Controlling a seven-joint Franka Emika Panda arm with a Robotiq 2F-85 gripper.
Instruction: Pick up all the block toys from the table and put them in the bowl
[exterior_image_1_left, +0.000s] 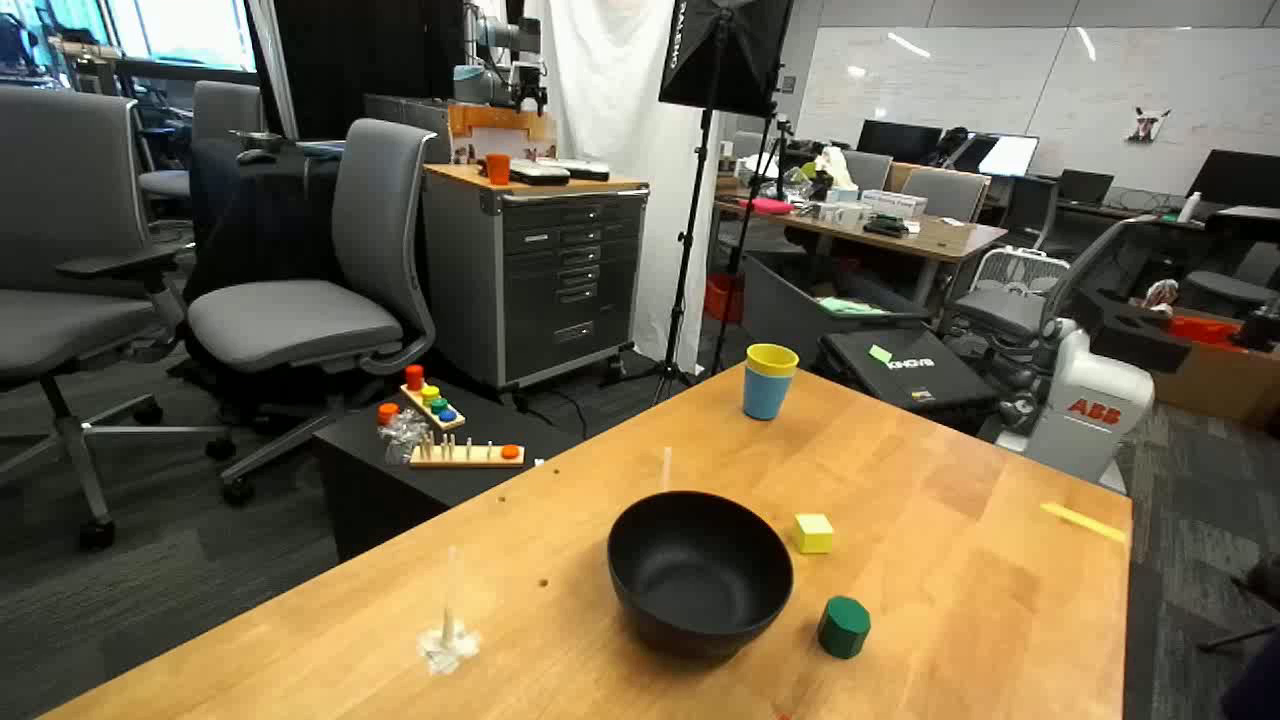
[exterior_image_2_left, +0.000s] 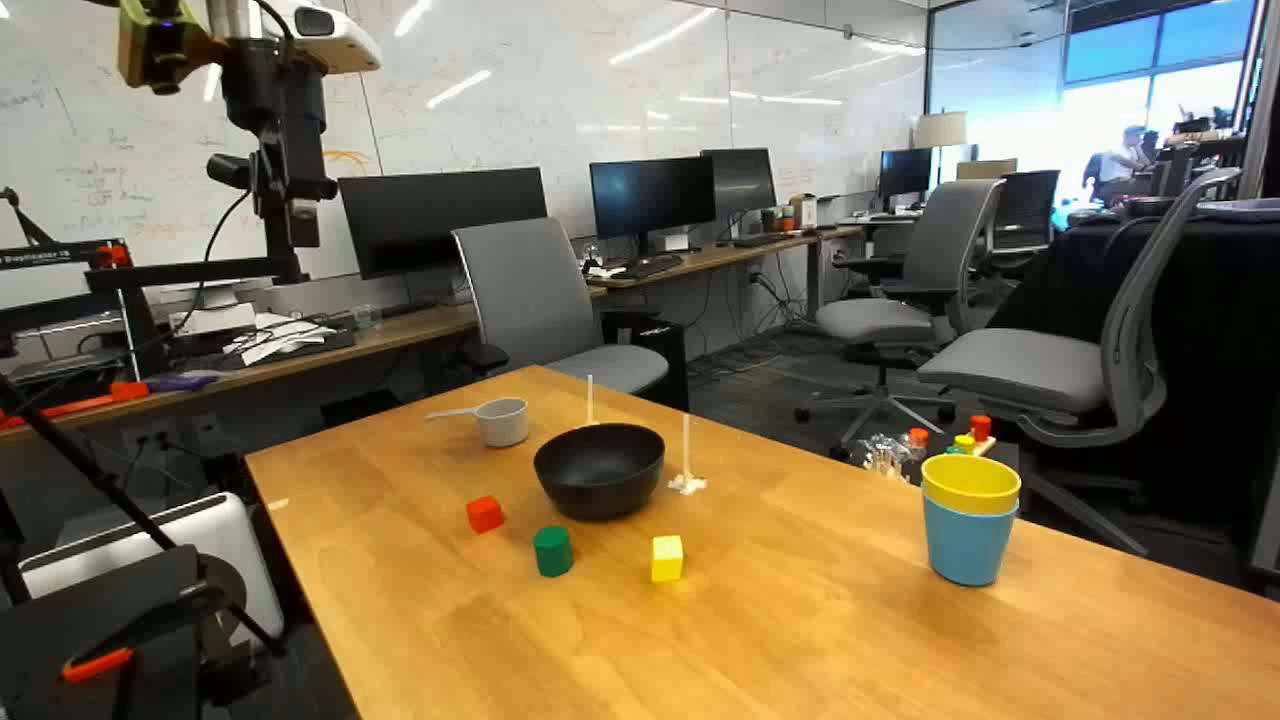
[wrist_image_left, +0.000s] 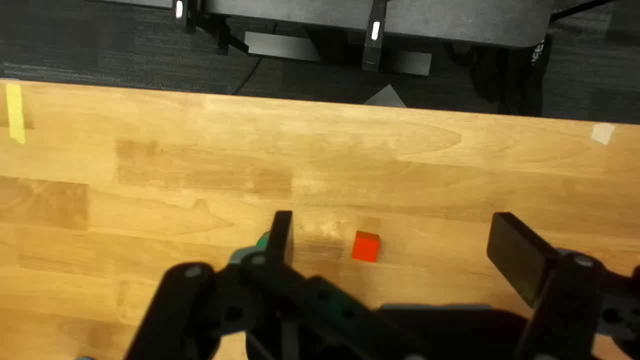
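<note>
The black bowl (exterior_image_1_left: 690, 570) stands on the wooden table (exterior_image_1_left: 960, 640) and also shows in an exterior view (exterior_image_2_left: 598, 490). The yellow block (exterior_image_1_left: 813, 535) and dark green block (exterior_image_1_left: 844, 628) sit beside the bowl in both exterior views (exterior_image_2_left: 667, 558) (exterior_image_2_left: 552, 551). The red block (exterior_image_2_left: 485, 514) lies beside the bowl; only a sliver shows at the bottom of an exterior view (exterior_image_1_left: 784, 715). In the wrist view my gripper (wrist_image_left: 394, 237) is open and empty, above the table. The red block (wrist_image_left: 366, 246) appears between its fingers. A finger mostly covers the green block (wrist_image_left: 262, 241). The yellow block is out of that view.
A yellow-and-blue cup (exterior_image_1_left: 768, 385) stands farther along the table. A grey measuring cup (exterior_image_2_left: 503, 424) stands behind the bowl. Thin upright sticks (exterior_image_2_left: 687, 448) rise near the bowl. A low black stand with toys (exterior_image_1_left: 375, 500) is beside the table.
</note>
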